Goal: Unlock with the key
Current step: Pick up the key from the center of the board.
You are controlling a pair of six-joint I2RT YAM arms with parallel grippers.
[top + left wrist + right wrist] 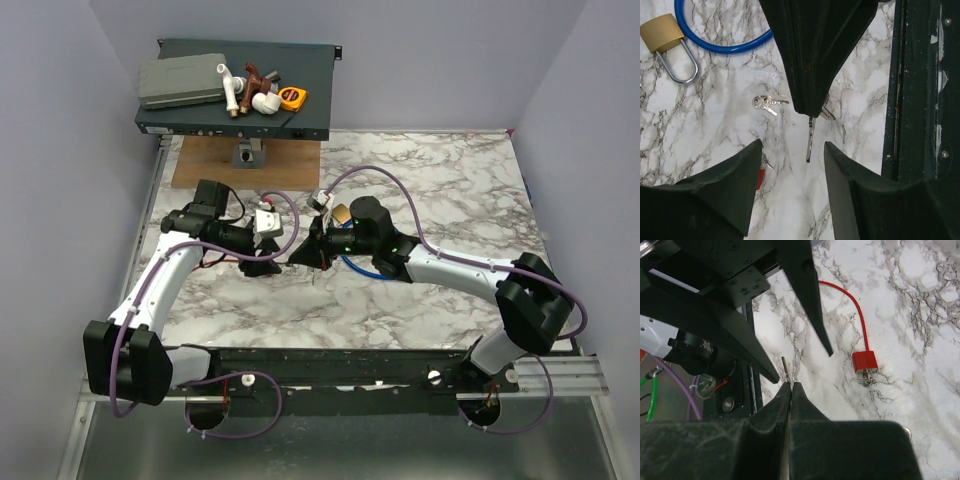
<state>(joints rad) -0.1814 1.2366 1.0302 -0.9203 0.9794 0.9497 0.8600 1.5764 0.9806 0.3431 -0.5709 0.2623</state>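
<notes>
My right gripper (791, 385) is shut on the key (785, 367), whose thin silver blade (810, 140) sticks out past its fingertips. Another small key hangs behind it. My left gripper (792, 150) faces it with its jaws apart; the blade's tip sits just at the mouth of the gap and touches neither finger. Both grippers meet above the table's middle (298, 256). A brass padlock (661, 32) with a silver shackle lies beside a blue cable lock (720, 45). A small red lock-like piece (864, 361) on a red cord (850, 300) lies on the marble with tiny keys at its lower end.
A loose pair of small keys (767, 103) lies on the marble below the blue loop. A dark rack shelf (310, 95) at the back carries a grey box and fittings, with a wooden board (205, 160) under it. A dark rail (920, 100) runs along the near edge.
</notes>
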